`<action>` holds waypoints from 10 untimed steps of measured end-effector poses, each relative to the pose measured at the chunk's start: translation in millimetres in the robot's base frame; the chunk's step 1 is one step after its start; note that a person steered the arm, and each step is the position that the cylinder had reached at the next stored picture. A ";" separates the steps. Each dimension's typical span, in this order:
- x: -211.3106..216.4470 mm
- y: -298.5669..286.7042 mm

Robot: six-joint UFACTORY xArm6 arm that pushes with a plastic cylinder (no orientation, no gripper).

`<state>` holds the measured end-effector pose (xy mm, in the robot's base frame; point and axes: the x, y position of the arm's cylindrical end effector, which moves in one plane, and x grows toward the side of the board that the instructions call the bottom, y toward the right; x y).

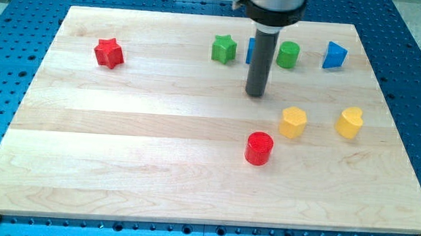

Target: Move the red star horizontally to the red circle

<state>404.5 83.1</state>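
Observation:
The red star (108,52) lies near the board's upper left. The red circle (259,148), a short cylinder, stands right of the board's middle, lower down. My tip (255,94) rests on the board between them, above the red circle and far to the right of the red star. It touches no block. The rod hides most of a blue block (250,50) behind it.
A green star (223,49), a green circle (288,55) and a blue triangle (334,56) line the top edge. A yellow hexagon (293,122) and a yellow heart (349,122) sit right of the tip. The wooden board (120,164) lies on a blue perforated table.

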 end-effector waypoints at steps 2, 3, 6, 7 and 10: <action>90.7 -69.4; 147.6 -82.6; 119.4 -34.3; 116.3 -34.6; 117.1 -14.7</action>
<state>521.6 68.4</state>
